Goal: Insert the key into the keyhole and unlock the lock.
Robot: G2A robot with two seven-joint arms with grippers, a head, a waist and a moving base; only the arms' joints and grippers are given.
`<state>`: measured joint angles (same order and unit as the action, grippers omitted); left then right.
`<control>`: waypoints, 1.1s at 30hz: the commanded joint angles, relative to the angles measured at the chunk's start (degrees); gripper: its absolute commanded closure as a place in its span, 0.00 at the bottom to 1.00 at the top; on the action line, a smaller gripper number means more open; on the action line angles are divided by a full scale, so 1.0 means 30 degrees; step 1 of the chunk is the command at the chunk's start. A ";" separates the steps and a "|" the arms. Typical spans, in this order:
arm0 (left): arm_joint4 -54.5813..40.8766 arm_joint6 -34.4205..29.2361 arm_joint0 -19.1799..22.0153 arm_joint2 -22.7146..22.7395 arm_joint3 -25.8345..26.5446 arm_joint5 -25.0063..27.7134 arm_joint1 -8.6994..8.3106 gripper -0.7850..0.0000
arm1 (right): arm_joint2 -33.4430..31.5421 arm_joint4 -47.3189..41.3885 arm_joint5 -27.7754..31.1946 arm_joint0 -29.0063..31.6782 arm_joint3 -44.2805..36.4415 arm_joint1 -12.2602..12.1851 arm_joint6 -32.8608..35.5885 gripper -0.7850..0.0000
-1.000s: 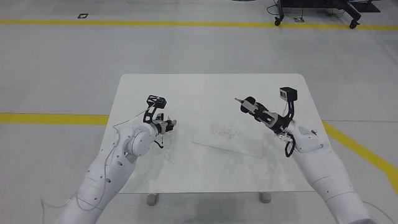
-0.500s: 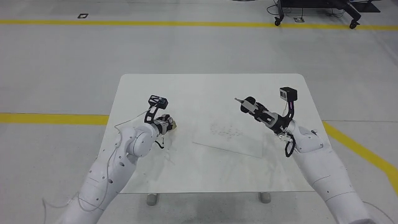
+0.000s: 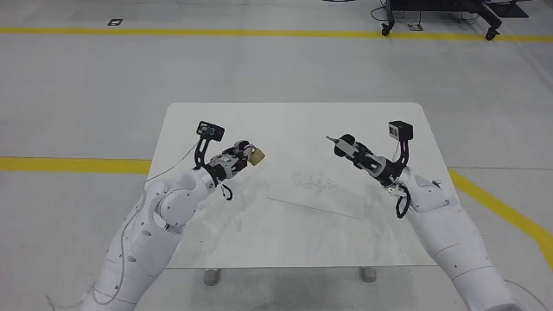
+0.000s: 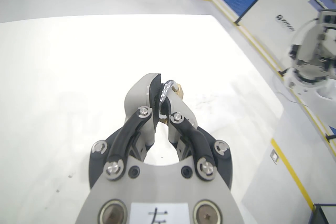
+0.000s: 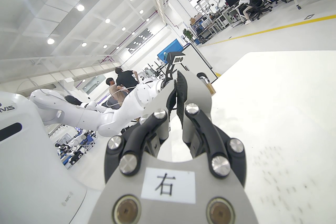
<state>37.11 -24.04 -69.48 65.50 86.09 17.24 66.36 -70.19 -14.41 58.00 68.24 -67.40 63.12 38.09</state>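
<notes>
1. Above the white table (image 3: 294, 119), both arms hang lifted off the surface, probably so lock and key can be lined up in free air.
2. On the robot's left, the left gripper (image 4: 164, 87) clamps the lock (image 4: 179, 92) by its shackle, leaving the brass body jutting toward the other arm.
3. Opposite, the right gripper (image 3: 345, 145) pinches the key (image 3: 330, 139). Its thin tip aims at the lock, well apart from it, so insertion is not yet begun.

Brass-coloured lock (image 4: 179, 91) with a glossy metal shackle (image 4: 166, 88); matt white table (image 4: 78, 59) (smooth, faintly scuffed).
</notes>
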 commanded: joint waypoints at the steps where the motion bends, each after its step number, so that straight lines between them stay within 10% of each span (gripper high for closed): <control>1: 0.0058 -0.0043 0.0027 -0.0022 -0.0024 -0.0664 0.0003 1.00 | 0.0000 0.0000 0.0000 0.0000 0.0000 0.0000 0.0000 1.00; 6: -0.1105 0.0252 -0.0182 -0.0019 -0.0039 -0.1002 0.0095 1.00 | 0.0000 0.0000 0.0000 0.0000 0.0000 0.0000 0.0000 1.00; 14: -1.4060 -0.4493 0.2010 0.0063 -0.3402 -0.2292 0.0765 1.00 | 0.2881 -0.1377 -0.1663 -0.0773 0.0065 0.0907 -0.1460 1.00; 24: -1.4206 -0.4438 0.1930 0.0052 -0.3327 -0.2342 0.0777 1.00 | 0.3823 -0.0902 -0.1687 -0.1312 0.0549 0.1261 -0.1845 1.00; 33: -2.0657 -0.6742 0.4617 -0.0804 -0.6471 -0.6759 0.1528 1.00 | 0.4563 0.0126 -0.3623 -0.1061 0.0250 0.1668 -0.4069 1.00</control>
<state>-22.61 -43.68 -56.88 63.86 68.46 -2.31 70.54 -57.16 -14.90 48.21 65.12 -66.75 67.82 27.39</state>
